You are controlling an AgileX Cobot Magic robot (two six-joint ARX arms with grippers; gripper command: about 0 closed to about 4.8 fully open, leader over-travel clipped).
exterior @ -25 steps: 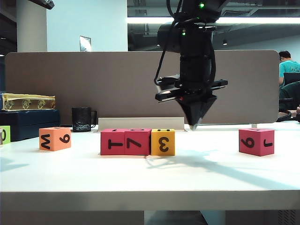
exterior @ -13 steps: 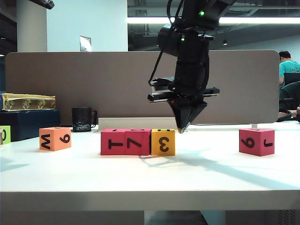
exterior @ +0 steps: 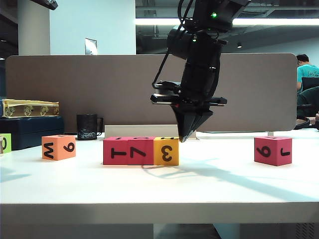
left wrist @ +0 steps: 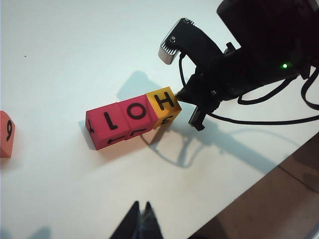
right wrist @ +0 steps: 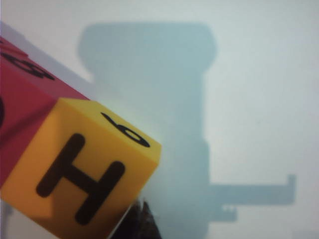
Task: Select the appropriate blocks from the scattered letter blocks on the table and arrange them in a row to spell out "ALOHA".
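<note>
Right gripper [exterior: 183, 138] clenched on nothing, tip against the right side of the yellow block [exterior: 166, 151]. On the white table [exterior: 159, 191], touching in 1 row: 2 crimson blocks [exterior: 128, 151], then yellow; tops reading L, O, H. Orange block [exterior: 58, 147] far left, 3rd crimson block [exterior: 272, 150] far right. Left gripper [left wrist: 140, 223] clenched, empty, hanging above the table.

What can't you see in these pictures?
- Lime-green cube: cut off by the exterior view's left edge.
- Right gripper: only its shut tip shows in its wrist view, at the yellow block.
- Left gripper: tips only; absent from the exterior view.
- Orange block's top letter: angle hides it.
</note>
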